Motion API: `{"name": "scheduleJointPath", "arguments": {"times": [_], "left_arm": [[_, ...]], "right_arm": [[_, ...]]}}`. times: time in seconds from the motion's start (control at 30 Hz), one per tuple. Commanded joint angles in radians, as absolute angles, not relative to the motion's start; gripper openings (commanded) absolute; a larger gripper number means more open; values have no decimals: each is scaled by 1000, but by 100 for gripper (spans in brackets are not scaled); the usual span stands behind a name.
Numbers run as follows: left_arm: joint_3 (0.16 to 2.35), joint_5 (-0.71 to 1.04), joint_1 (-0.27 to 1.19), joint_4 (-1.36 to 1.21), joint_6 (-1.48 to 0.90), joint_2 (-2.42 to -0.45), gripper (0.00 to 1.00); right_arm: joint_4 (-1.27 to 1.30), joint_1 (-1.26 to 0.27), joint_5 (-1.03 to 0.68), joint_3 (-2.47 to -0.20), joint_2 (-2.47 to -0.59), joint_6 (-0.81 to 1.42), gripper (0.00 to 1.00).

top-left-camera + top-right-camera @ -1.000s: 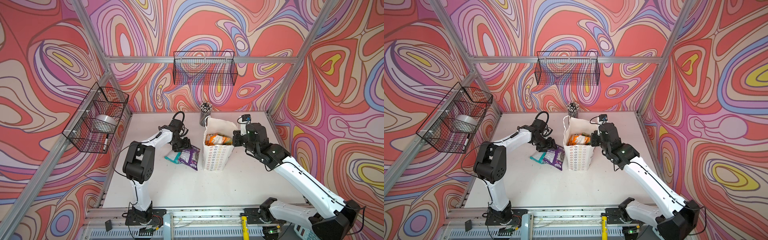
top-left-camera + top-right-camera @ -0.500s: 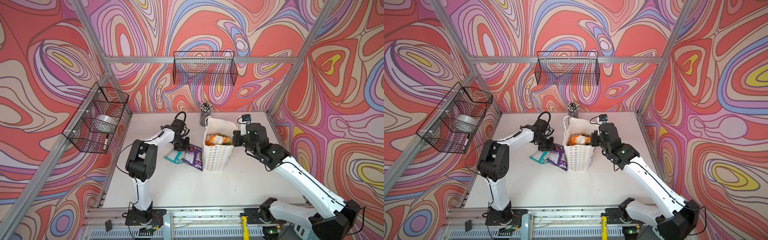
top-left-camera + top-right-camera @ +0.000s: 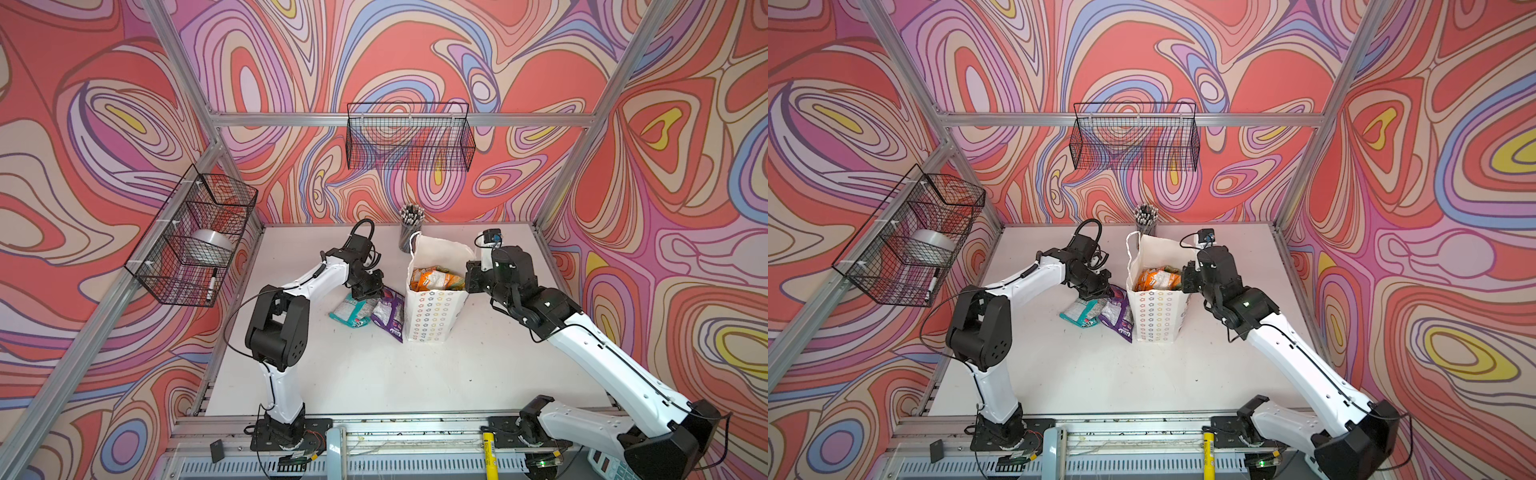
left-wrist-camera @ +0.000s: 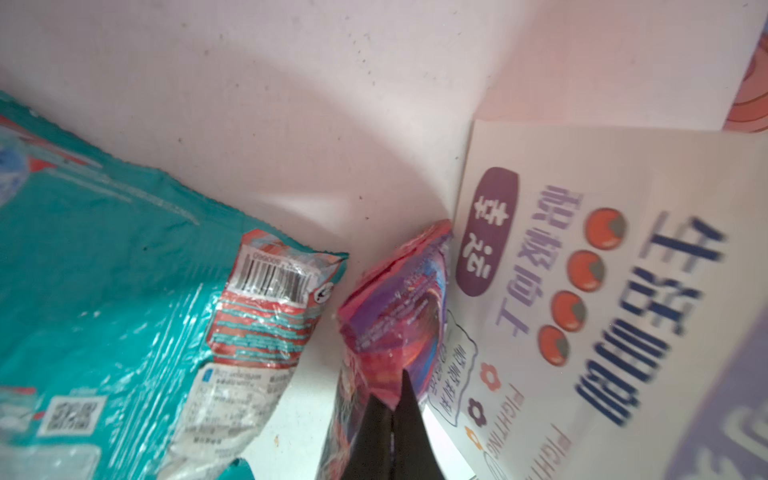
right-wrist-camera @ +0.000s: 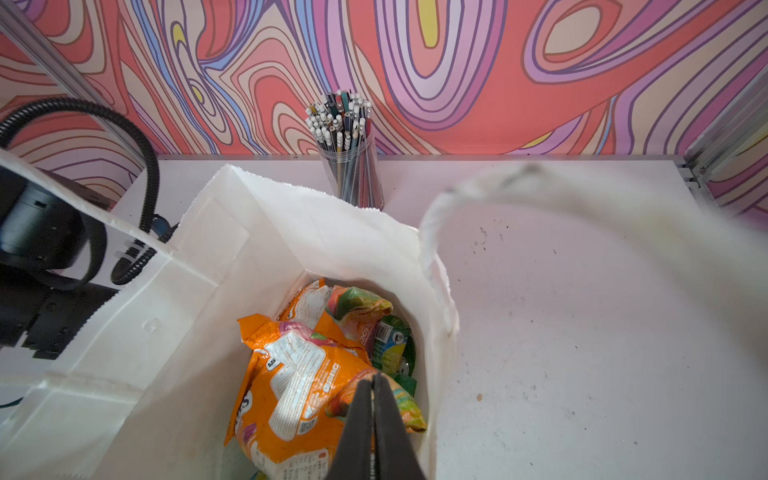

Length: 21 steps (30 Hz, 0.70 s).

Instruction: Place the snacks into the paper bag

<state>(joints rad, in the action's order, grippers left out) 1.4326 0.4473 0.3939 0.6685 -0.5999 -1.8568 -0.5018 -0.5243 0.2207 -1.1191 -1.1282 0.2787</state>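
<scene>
At 9 o'clock of paper bag [image 3: 432, 320]: left gripper [image 4: 392, 395] clamped on purple pouch [image 4: 395, 307]; at 3 o'clock rim: right gripper [image 5: 373, 380] closed, above snacks [image 5: 299, 374] inside

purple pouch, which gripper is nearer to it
Left. The left gripper is shut on the purple pouch, which leans against the bag. The right gripper is shut at the bag's opposite rim, with the bag between it and the pouch.

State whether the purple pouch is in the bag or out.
Out: the purple pouch sits on the table, leaning against the outside of the bag, pinched by the shut left pincer.
</scene>
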Motion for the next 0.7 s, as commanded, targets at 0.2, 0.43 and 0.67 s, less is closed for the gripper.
{"name": "scheduleJointPath", "arguments": {"times": [0.2, 0.43, 0.67], "left_arm": [[1414, 376, 398, 667, -675, -1626, 0], [1432, 326, 399, 706, -680, -1522, 0], [1488, 290, 397, 741, -683, -1423, 0]], "right_arm": [[-508, -529, 233, -1106, -1129, 274, 0], [-508, -529, 234, -1105, -1131, 275, 0], [-508, -529, 232, -1105, -1127, 276, 0]]}}
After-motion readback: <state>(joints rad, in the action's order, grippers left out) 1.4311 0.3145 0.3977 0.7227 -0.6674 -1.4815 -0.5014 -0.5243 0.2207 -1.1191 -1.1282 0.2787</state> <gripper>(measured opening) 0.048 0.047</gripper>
